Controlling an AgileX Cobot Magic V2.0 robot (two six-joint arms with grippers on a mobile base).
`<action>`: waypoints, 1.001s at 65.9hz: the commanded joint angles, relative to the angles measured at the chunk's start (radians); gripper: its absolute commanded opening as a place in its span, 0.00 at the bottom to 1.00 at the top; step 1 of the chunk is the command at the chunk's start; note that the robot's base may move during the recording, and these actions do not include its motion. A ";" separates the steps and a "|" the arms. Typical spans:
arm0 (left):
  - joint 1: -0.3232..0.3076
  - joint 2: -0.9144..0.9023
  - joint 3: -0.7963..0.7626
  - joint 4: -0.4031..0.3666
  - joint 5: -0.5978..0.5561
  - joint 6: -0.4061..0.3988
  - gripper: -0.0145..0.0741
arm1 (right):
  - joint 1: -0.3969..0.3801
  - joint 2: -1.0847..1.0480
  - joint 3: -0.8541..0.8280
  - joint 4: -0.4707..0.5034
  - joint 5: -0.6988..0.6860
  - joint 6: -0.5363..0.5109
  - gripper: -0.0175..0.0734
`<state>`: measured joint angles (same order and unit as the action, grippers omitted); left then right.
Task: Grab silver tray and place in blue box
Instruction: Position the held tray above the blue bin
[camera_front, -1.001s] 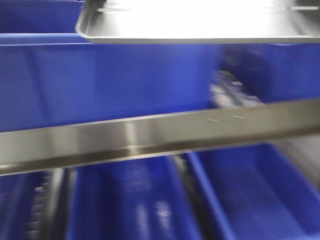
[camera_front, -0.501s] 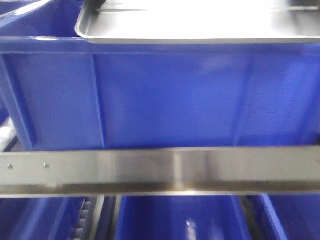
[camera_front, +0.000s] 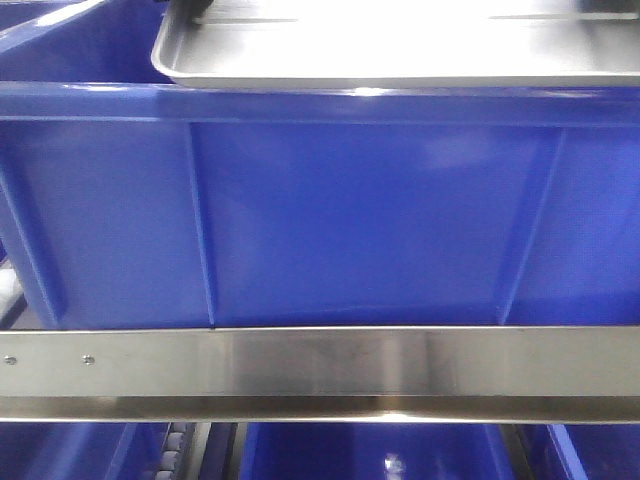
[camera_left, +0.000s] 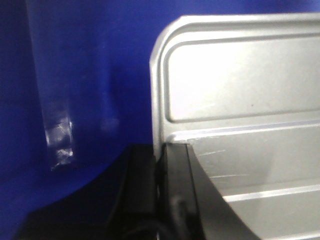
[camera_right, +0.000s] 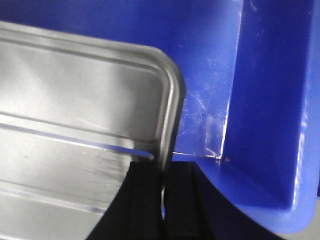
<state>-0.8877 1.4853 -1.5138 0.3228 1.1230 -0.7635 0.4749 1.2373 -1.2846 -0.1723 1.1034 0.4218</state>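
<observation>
Front view: motion blur is gone and the picture is sharp. Steel rail (camera_front: 320, 365), tilted across mid-frame 1 s ago and level 0.5 s ago, now sits slightly lower. Blue box (camera_front: 350, 220) front wall is now square-on and taller in frame, ribs clear. Lower crates (camera_front: 370, 455) shrink to a bottom strip.
</observation>
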 joint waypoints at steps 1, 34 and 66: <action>-0.002 -0.034 -0.029 0.026 -0.035 0.022 0.05 | -0.001 -0.025 -0.030 -0.025 -0.057 -0.020 0.26; -0.002 -0.034 -0.029 0.026 -0.035 0.022 0.05 | -0.001 -0.025 -0.030 -0.025 -0.057 -0.020 0.26; -0.002 -0.034 -0.029 0.026 -0.041 0.022 0.05 | -0.001 -0.025 -0.030 -0.025 -0.057 -0.020 0.26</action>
<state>-0.8877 1.4853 -1.5138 0.3228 1.1230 -0.7635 0.4749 1.2373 -1.2846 -0.1723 1.1034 0.4218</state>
